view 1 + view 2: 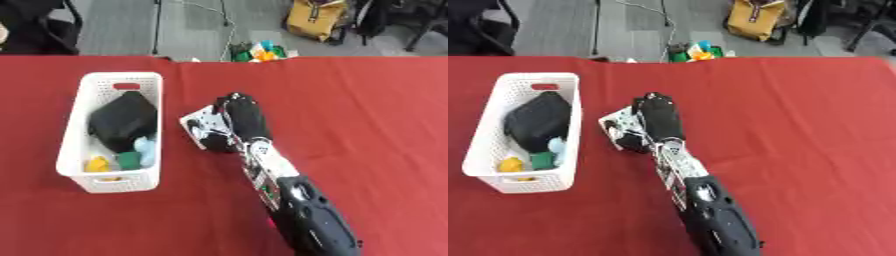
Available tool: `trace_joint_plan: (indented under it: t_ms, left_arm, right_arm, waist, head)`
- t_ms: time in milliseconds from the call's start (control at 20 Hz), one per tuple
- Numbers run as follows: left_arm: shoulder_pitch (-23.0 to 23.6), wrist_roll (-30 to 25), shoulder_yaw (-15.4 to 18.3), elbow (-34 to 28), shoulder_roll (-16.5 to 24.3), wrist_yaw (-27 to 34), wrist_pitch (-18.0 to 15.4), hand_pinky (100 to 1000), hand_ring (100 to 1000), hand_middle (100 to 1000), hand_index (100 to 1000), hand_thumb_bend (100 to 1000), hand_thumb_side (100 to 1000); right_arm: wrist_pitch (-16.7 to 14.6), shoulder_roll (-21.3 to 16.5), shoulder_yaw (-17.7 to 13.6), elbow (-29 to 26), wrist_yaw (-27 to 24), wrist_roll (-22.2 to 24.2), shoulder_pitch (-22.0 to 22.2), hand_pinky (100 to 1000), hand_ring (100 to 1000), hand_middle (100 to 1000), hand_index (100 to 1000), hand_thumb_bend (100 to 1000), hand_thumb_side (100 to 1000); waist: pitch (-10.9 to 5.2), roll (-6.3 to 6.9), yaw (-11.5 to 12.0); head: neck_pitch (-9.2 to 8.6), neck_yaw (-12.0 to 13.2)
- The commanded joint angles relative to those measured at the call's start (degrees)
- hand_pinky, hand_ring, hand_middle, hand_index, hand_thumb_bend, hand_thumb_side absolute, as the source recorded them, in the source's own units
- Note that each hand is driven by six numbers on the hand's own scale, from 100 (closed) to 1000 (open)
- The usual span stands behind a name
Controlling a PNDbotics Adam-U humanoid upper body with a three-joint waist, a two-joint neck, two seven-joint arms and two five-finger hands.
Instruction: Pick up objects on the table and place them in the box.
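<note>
Presently, the right hand (238, 117) lies over a white flat object with dark markings (199, 126) on the red tablecloth (367, 125), just to the right of the white perforated basket (74, 122). The hand covers most of the object; only its left part and a corner show. The fingers are bent down onto it and the thumb side appears to sit at its near edge, but whether they actually pinch it cannot be told. The object rests on the cloth, outside the basket and close to its right wall. Inside the basket: a black bulky item (124, 120) filling the middle, and at the near end a yellow piece (97, 164), a green piece (129, 159) and a pale blue piece (145, 148).
</note>
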Motion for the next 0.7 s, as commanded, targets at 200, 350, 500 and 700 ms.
trace_joint_plan:
  t_ms: [200, 350, 500, 700]
  left_arm:
    - [-0.96, -0.13, -0.15, -0.94, 0.24, 0.21, -0.06, 501, 955, 963, 786, 131, 1000]
    - [-0.93, -0.13, -0.16, -0.94, 0.23, 0.21, -0.03, 501, 956, 963, 787, 131, 1000]
    - [-0.93, -0.17, -0.17, -0.94, 0.24, 0.21, -0.03, 501, 956, 963, 787, 131, 1000]
    - [-0.94, -0.22, -0.21, -0.94, 0.22, 0.25, -0.01, 499, 956, 963, 788, 132, 1000]
  right_arm:
    - [0.17, 0.33, 0.27, -0.49, 0.49, 0.94, 0.02, 774, 752, 308, 587, 479, 611]
    - [0.21, 0.49, 0.27, -0.63, 0.48, 1.06, 0.11, 769, 747, 304, 583, 459, 605]
    - [0.23, 0.62, 0.29, -0.78, 0.35, 1.17, 0.21, 765, 743, 303, 583, 396, 586]
    - [0.29, 0.94, 0.41, -1.04, -0.07, 1.84, 0.37, 763, 742, 306, 588, 385, 559]
  waist:
    - [-1.18, 0.32, -0.15]
    - [-1.16, 0.38, -0.23]
    - [-1.17, 0.39, -0.32]
    - [-1.15, 0.42, -0.43]
  head:
    - [0.18, 0.14]
    - [0.30, 0.09]
    - [0.33, 0.06]
    - [0.23, 0.06]
